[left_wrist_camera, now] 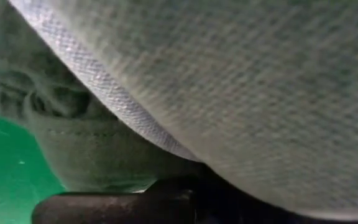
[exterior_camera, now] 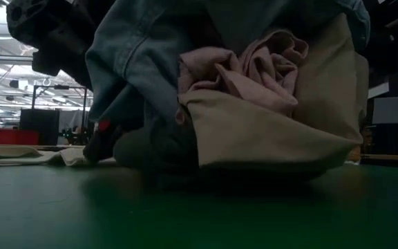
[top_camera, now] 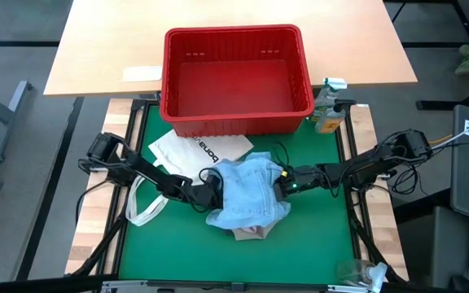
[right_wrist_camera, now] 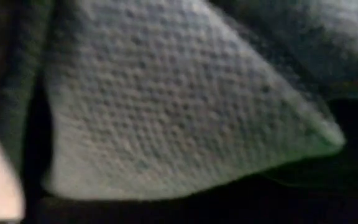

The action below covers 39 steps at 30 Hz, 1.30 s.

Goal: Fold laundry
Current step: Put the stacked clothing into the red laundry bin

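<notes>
Gripping from both sides: two arms meet at one heap of laundry in the middle of the green bench (top_camera: 177, 252).
Left gripper (top_camera: 212, 192): pressed into the heap's left edge, jaws closed on the light blue denim jeans (top_camera: 247, 195); denim fills the left wrist view.
Right gripper (top_camera: 282, 185): at the heap's right edge, jaws closed on the same denim; cloth fills its wrist view.
Heap: jeans on top, draped over the rest.
Beige trousers (exterior_camera: 275, 131): under the denim, touching the bench.
Mottled pink top (exterior_camera: 247, 69): bunched between denim and beige.
White tote bag (top_camera: 187, 155): flat, just left of the heap, partly under the left arm.
Red basket (top_camera: 236, 77): behind the heap, at the bench's far edge.
Spray bottle (top_camera: 329, 106): just right of the basket.
</notes>
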Each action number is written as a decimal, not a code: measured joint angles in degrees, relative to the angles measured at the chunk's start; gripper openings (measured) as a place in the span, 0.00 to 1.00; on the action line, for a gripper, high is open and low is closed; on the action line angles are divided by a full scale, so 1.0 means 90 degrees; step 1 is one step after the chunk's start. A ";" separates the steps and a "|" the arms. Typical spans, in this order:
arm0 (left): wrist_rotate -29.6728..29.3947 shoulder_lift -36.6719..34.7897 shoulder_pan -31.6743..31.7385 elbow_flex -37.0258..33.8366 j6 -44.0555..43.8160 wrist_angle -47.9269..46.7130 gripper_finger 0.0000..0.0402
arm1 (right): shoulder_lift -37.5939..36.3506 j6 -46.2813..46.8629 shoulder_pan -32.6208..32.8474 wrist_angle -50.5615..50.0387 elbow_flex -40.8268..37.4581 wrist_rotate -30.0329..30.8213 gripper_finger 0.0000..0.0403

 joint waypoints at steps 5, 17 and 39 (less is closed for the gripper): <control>-0.0004 -0.0316 0.0018 0.0000 0.0109 -0.0162 0.04 | 0.0000 0.0039 0.0000 0.0251 0.0000 0.0019 0.04; 0.0109 -0.0979 0.0229 0.0000 0.0264 -0.0573 0.03 | -0.0002 0.0089 -0.0010 0.1008 0.0002 0.0297 0.04; 0.0252 -0.2194 0.0675 0.0019 0.0809 -0.1376 0.03 | -0.0012 -0.0112 -0.0186 0.1583 0.0541 0.0648 0.04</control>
